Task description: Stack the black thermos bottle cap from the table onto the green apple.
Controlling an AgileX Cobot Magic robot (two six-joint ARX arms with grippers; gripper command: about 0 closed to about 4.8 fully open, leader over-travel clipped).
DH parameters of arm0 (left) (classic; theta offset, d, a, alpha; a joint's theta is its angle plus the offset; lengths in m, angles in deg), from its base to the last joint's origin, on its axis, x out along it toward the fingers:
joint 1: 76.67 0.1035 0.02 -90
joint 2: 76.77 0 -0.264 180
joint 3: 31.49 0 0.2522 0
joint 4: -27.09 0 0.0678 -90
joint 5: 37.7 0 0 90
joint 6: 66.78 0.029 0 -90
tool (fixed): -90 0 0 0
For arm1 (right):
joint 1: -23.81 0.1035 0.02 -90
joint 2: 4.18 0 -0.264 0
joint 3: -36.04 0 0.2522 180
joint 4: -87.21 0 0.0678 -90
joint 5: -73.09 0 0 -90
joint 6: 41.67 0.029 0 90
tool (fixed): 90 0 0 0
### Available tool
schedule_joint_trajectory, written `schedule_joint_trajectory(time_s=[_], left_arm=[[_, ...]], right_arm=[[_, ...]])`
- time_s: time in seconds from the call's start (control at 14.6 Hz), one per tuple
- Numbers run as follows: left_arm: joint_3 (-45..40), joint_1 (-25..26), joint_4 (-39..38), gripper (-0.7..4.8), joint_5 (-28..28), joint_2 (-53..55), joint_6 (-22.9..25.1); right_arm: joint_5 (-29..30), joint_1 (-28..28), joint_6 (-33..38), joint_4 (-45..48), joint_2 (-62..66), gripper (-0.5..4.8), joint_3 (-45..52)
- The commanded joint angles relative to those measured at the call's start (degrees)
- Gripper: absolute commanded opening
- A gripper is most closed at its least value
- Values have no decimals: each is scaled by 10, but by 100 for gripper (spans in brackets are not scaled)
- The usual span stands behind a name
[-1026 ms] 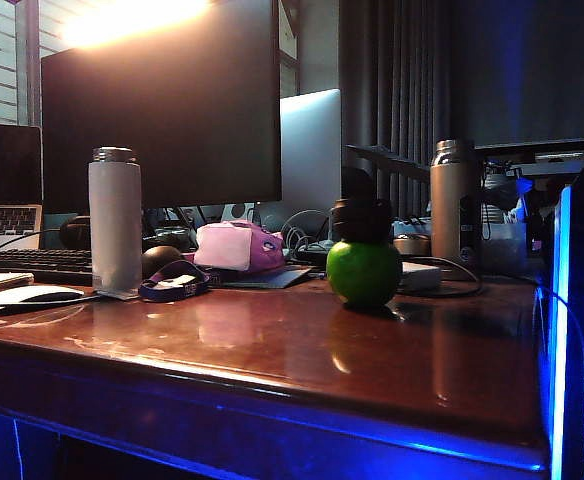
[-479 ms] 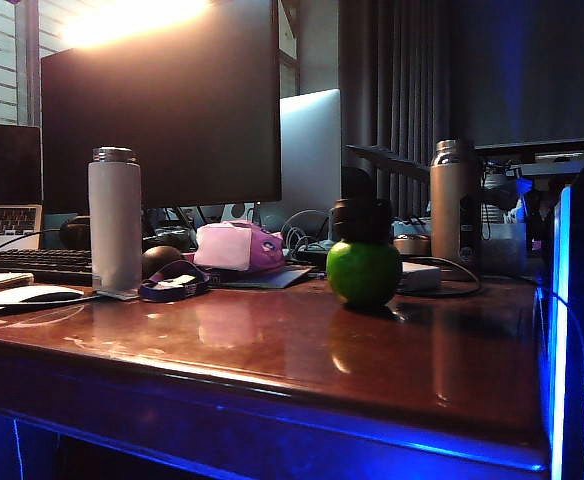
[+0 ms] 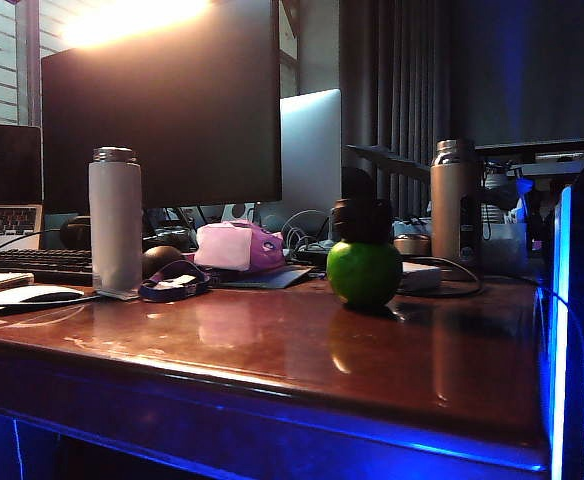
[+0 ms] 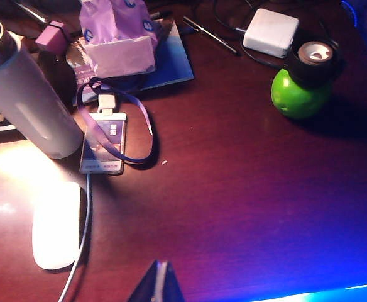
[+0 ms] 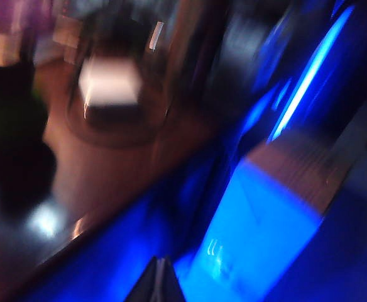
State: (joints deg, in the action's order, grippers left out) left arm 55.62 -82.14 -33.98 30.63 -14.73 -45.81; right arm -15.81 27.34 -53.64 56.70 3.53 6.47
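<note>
Cap (image 3: 361, 219) sits atop apple (image 3: 364, 272), bench (image 3: 272, 350) at 3 o'clock; stack looks done. Left tool (image 4: 158, 284), right tool (image 5: 156, 281) both closed, empty, clear of stack. Next: just retreat.

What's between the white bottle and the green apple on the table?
In the exterior view, a pink pouch and a purple strap loop lie between the white bottle and the green apple.

Items counted on the table (image 3: 272, 350): one green apple (image 3: 364, 272), one black thermos bottle cap (image 3: 361, 219), two steel bottles — one pale (image 3: 115, 220), one grey (image 3: 452, 200) — one white mouse (image 4: 56, 225), one white charger block (image 4: 270, 32), one lanyard badge (image 4: 103, 150), one pink pouch (image 3: 238, 246).
</note>
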Motion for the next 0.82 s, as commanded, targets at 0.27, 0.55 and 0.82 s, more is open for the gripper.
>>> schedule_joint_trajectory(time_s=[0.27, 0.55, 0.82], left_arm=[[2, 0, 7, -5, -2, -1, 0], [2, 0, 7, -5, -2, 0, 0], [2, 0, 7, -5, -2, -1, 0]], right_arm=[[-3, -31, 61, 3, -32, -1, 81], [-3, -40, 79, 1, -76, -1, 120], [-6, -40, 80, 2, -76, -1, 131]])
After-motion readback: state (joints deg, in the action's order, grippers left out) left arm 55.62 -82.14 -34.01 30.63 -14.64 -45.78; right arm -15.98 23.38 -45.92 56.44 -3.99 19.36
